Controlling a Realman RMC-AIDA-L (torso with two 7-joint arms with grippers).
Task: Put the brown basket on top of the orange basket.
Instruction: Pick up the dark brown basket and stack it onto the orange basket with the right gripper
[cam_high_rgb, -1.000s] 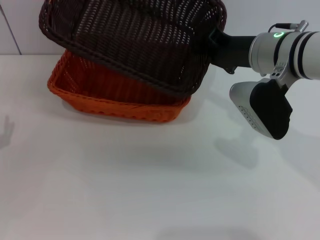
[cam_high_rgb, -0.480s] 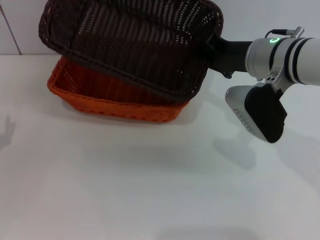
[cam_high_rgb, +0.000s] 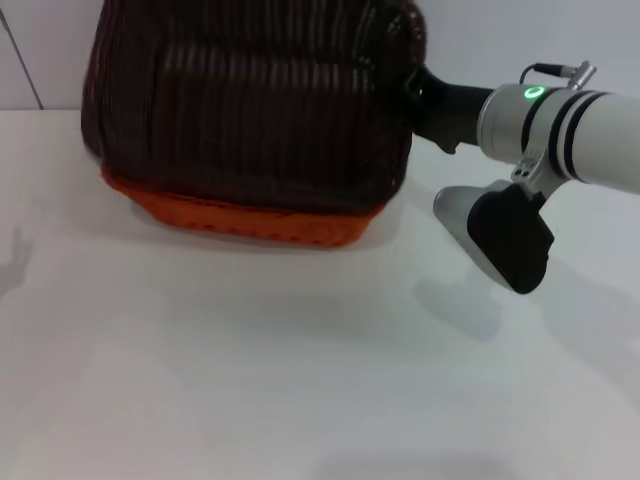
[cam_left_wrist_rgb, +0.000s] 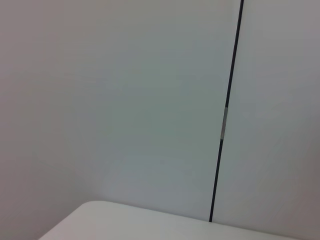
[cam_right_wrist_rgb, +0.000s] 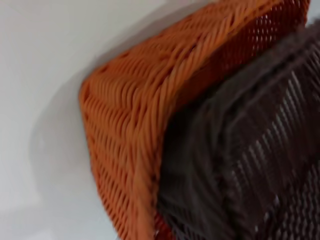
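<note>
Brown basket (cam_high_rgb: 250, 105) — very dark open weave, at the far side of the white table (cam_high_rgb: 300, 380), directly over the orange basket (cam_high_rgb: 250, 215) and covering nearly all of it; only a strip of orange wall and rim shows below the dark weave in the head view. The right wrist view shows the brown basket's corner (cam_right_wrist_rgb: 240, 165) lying inside the orange basket's corner (cam_right_wrist_rgb: 130, 135), the two apparently touching there.

Right gripper (cam_high_rgb: 418, 88) — at the brown basket's right-hand end, reached in from the right; presumably pinching the rim, but the fingers are lost against the dark weave, so I cannot tell whether they are spread or pressed together.

Left gripper — out of sight; its wrist camera shows only wall and a table edge.

Step in hand, as judged — the lowering of the brown basket onto the orange one, nearly complete. Next move calls for settling it level, then letting go and drawing clear without dragging it.

Hidden or unclear: the far rims of both baskets, the top of the brown basket cut off by the frame, whether it sits level.
</note>
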